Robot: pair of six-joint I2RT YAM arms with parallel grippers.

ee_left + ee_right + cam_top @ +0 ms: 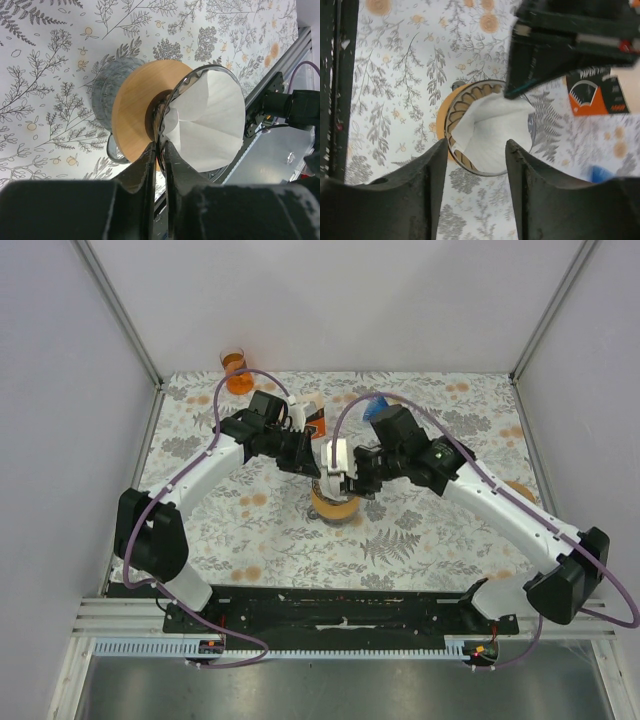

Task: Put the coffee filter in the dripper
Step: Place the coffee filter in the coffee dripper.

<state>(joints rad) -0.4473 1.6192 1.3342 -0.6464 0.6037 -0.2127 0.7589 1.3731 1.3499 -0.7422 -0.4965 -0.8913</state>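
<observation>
Left claw [160,149], nearest the lens, is pinched narrow on the dripper [132,112] rim. Coffee filter [487,127] sits inside the cone, bunched toward 3 o'clock, with ribs bare at 9. Right claw [476,146] hangs wide above. Recommend pressing the paper flat against the wall while the dripper is steadied on the surface [45,65].

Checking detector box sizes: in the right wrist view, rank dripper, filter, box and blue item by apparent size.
1. dripper
2. filter
3. box, partly hidden, so its true extent is unsure
4. blue item, mostly hidden
</observation>
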